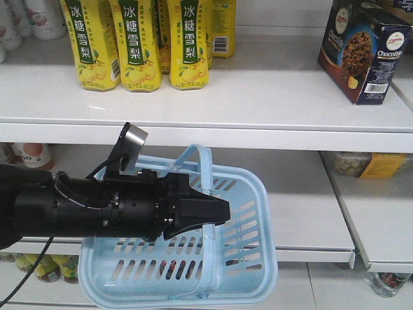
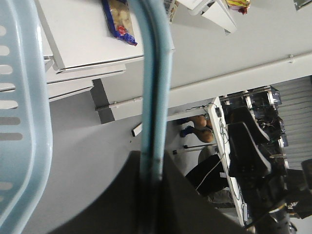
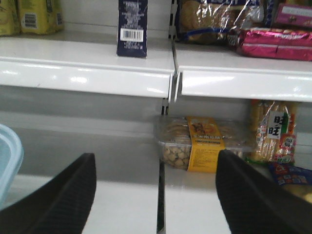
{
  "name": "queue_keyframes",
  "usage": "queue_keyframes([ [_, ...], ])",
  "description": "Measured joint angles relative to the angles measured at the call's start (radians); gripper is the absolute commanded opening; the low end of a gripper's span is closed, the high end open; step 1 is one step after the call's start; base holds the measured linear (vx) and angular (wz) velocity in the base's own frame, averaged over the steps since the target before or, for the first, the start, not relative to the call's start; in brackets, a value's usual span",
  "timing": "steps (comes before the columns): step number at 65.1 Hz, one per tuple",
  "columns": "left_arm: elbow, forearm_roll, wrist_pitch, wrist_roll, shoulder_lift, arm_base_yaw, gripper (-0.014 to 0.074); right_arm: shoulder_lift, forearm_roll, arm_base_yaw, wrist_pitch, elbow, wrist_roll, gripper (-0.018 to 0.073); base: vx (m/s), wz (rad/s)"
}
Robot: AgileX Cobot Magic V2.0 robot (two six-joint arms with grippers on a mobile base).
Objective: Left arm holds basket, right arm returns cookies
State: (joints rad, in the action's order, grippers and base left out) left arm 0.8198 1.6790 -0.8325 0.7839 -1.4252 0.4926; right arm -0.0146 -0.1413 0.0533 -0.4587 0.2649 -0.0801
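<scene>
The light blue basket (image 1: 245, 258) hangs in front of the lower shelf, and a bit of red shows through its slotted sides. My left gripper (image 1: 216, 213) is shut on one of its curved handles (image 2: 155, 87), which runs between the black fingers in the left wrist view. The cookies (image 1: 362, 51), a dark navy Chocofello box, stand upright on the upper shelf at the right. The right wrist view shows the box's barcode side (image 3: 132, 27) high up. My right gripper (image 3: 155, 161) is open and holds nothing. It is level with the lower shelf, below the box and a little right of it.
Yellow drink bottles (image 1: 139, 42) stand at the upper shelf's left. A clear tub with a yellow label (image 3: 200, 144) and snack packets (image 3: 273, 131) lie on the lower shelf. A narrow gap (image 3: 171, 90) splits the two shelf boards. Pink packets (image 3: 278, 41) lie right of the box.
</scene>
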Motion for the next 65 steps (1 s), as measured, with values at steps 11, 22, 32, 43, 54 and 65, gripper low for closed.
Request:
queue_keyframes([
  [11,0.0,0.0,0.0,0.0,0.0,0.0,-0.0003,0.0,0.0,0.0,0.114,-0.094,-0.011,0.0472,0.0,0.0],
  [22,0.0,0.0,0.0,0.0,0.0,0.0,-0.0003,0.0,0.011,0.0,0.193,-0.14,-0.022,0.0472,0.0,0.0],
  [32,0.0,0.0,0.0,0.0,0.0,0.0,-0.0003,0.0,0.014,0.0,0.22,-0.152,-0.024,0.0463,0.0,0.0],
  [43,0.0,0.0,0.0,0.0,0.0,0.0,-0.0003,0.0,0.014,0.0,0.224,-0.153,-0.024,0.0372,0.0,0.0],
  [54,0.0,0.0,0.0,0.0,0.0,0.0,-0.0003,0.0,0.014,0.0,0.224,-0.153,-0.024,0.0199,0.0,0.0],
  [65,0.0,0.0,0.0,0.0,0.0,0.0,-0.0003,0.0,0.015,0.0,0.225,-0.153,-0.024,0.0046,0.0,0.0],
])
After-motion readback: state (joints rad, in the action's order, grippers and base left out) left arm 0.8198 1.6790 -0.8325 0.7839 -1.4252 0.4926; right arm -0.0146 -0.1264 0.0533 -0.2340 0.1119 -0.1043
